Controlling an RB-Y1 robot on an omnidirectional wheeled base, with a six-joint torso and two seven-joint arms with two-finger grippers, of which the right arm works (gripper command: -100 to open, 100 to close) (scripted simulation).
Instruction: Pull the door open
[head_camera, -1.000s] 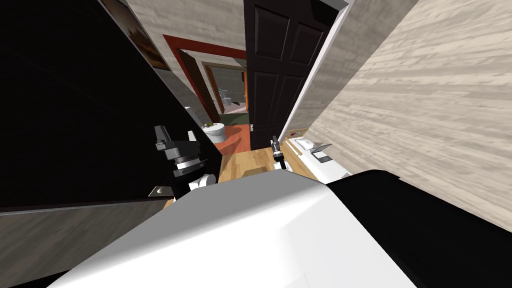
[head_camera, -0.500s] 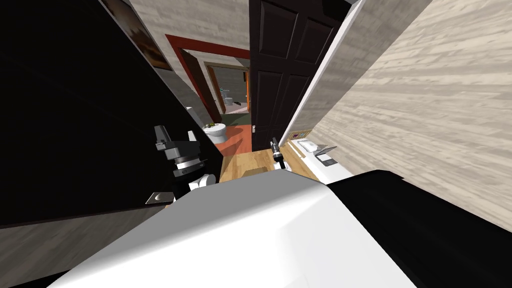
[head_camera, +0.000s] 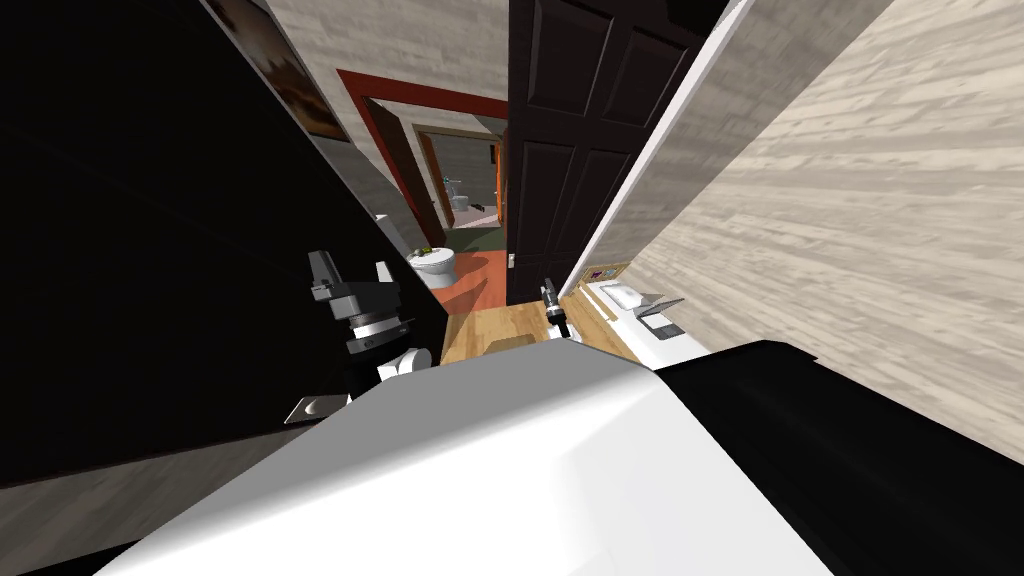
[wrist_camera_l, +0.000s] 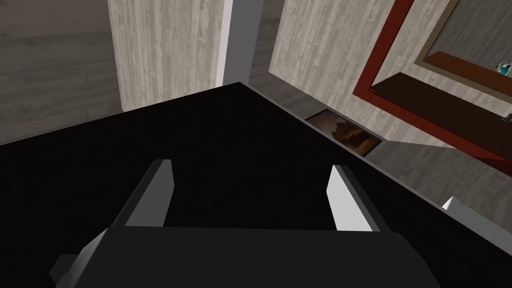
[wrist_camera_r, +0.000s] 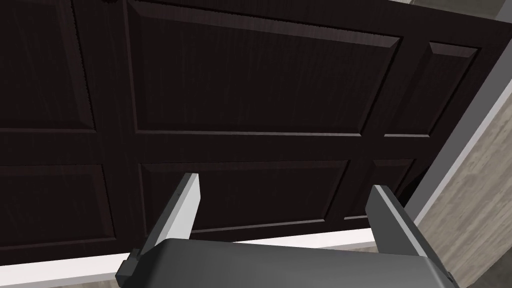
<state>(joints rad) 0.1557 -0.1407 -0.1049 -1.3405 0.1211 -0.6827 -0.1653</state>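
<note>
Dark brown panelled door (wrist_camera_r: 260, 75) is standing just ahead of the right claw (wrist_camera_r: 285, 183), fingers spread apart and empty as on the left claw (wrist_camera_l: 251, 165), while my view is edging closer than a second ago, so the grasp is still waiting.

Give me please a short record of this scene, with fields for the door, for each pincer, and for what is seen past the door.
door: dark brown, panelled, standing ajar
right pincer: open, empty, pointed at the door's panels
left pincer: open, empty, in front of a flat black surface
past the door: a red floor with a white toilet on it
task state: neither pincer holds the door
</note>
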